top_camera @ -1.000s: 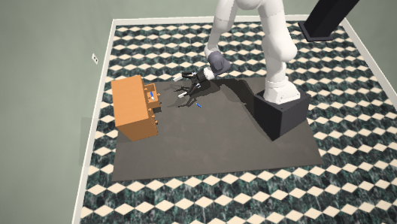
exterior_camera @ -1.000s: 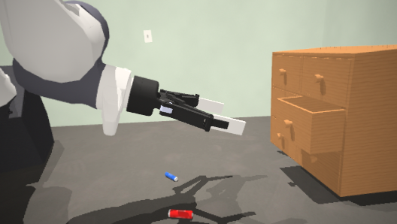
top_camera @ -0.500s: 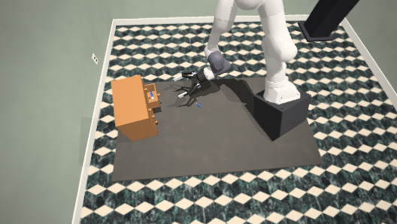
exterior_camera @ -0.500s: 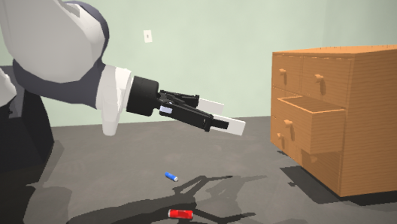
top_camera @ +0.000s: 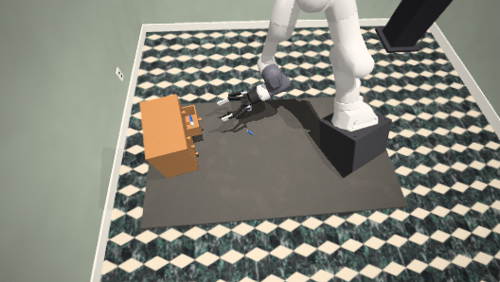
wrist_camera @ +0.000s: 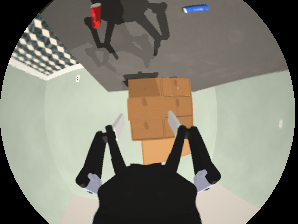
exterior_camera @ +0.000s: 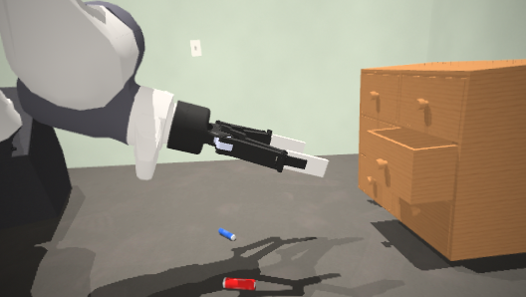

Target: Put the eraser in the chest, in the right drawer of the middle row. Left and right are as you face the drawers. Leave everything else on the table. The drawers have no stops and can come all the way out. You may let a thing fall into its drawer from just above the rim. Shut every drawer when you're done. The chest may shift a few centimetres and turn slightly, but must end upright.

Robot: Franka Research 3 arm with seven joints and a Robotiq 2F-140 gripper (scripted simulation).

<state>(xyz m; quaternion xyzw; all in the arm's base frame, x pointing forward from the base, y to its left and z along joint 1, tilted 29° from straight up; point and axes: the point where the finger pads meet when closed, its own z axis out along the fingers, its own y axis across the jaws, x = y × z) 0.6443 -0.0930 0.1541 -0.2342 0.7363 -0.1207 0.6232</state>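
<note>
Orange wood-grain chest stands upright on a dark grey mat, its drawer fronts facing the arm. One drawer in the middle row is pulled partway out; the other drawers appear shut. From above, the open drawer holds a small blue and white object (too small to identify with certainty, though it may be the eraser). The gripper hangs above the mat, clear of it, near the chest without touching it, and points roughly level at the drawer fronts. Its fingers are partly closed, narrower than full spread, with only air between them; nothing is held. In the wrist view the two fingertips frame the chest, which sits centred beyond them. On the mat below and just beside the gripper lie a small blue cylinder with a pale end and a red cylinder, well apart from each other; the red one lies within the gripper's shadow. The arm rises from a black pedestal set on the mat's far side from the chest, over a checkered floor.
</note>
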